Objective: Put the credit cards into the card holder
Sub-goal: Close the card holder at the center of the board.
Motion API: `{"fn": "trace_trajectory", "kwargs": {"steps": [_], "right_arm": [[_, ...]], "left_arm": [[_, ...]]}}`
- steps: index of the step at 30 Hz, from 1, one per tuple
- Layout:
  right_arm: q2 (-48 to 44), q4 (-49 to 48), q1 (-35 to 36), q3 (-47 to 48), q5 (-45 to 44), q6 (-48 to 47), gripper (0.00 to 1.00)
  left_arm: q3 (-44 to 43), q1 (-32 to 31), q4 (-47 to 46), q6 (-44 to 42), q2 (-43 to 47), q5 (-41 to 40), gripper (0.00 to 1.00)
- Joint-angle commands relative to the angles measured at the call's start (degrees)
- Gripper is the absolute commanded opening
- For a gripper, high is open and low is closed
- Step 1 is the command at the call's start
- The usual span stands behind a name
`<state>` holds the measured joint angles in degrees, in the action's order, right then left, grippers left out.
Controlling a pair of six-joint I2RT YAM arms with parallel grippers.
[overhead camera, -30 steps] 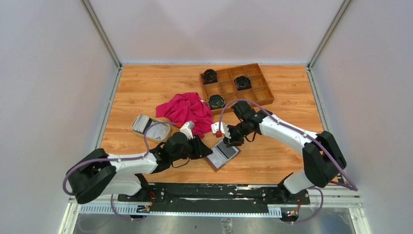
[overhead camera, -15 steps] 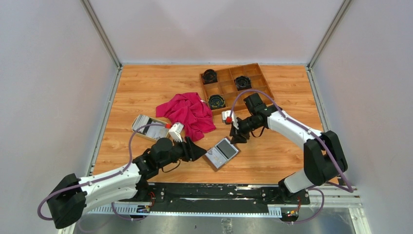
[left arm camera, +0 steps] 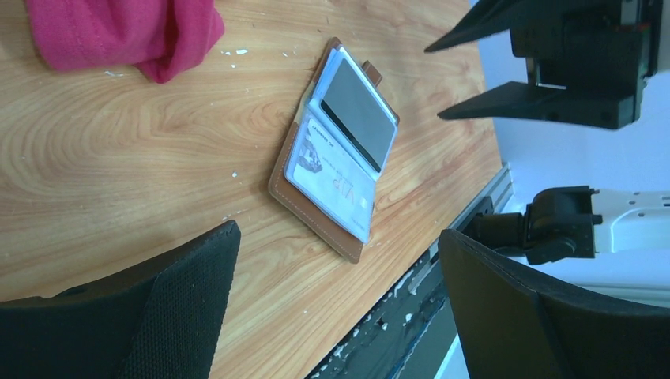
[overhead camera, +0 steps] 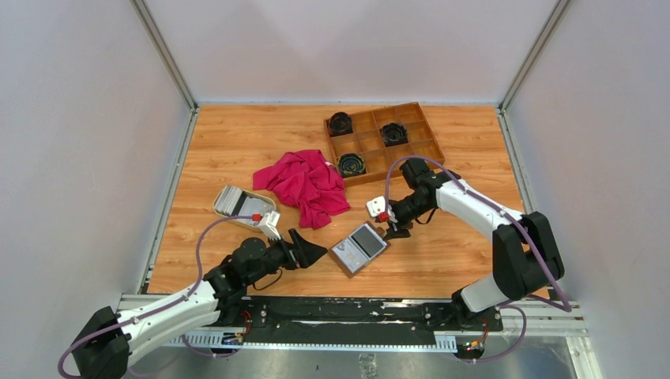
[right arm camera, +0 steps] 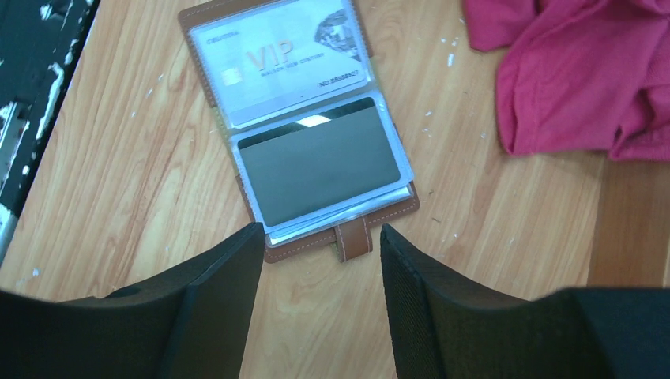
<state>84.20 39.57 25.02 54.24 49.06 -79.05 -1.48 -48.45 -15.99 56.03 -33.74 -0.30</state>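
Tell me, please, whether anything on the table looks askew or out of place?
The pink cloth lies crumpled mid-table. The card holder lies open and skewed to the table edge, cards inside. Nothing looks damaged.

Hidden, cropped and unreadable parts

In both wrist views the fingers (left arm camera: 182,316) were cut off by the lower edge, and the pink cloth (right arm camera: 585,71) ran past the frame's top, and in the right view also past its right edge. The small print on the white VIP card (right arm camera: 280,59) was too fine to read. From above, the credit cards (overhead camera: 233,201) in the dish (overhead camera: 253,222) were too small to count, and the dark things in the wooden tray (overhead camera: 427,154) could not be identified.
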Motion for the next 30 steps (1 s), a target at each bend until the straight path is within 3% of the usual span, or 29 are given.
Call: {"fn": "trace_trajectory", "kwargs": {"steps": [1, 5, 16, 30], "right_arm": [[3.5, 11.8, -0.8, 3.8, 0.1, -19.8, 0.6], [7.4, 16.8, -0.8, 7.9, 2.3, -23.3, 0.58], [12.7, 16.3, -1.0, 10.8, -1.8, -18.6, 0.52], [18.1, 13.5, -0.8, 12.7, -6.6, -16.2, 0.48]], "left_arm": [[2.8, 0.4, 0.3, 3.6, 2.4, -3.3, 1.0], [3.9, 0.4, 0.2, 4.1, 3.7, -2.9, 1.0], [6.2, 0.4, -4.2, 4.9, 3.7, -0.5, 0.97], [4.1, 0.4, -7.3, 6.0, -7.1, 0.8, 0.87]]}}
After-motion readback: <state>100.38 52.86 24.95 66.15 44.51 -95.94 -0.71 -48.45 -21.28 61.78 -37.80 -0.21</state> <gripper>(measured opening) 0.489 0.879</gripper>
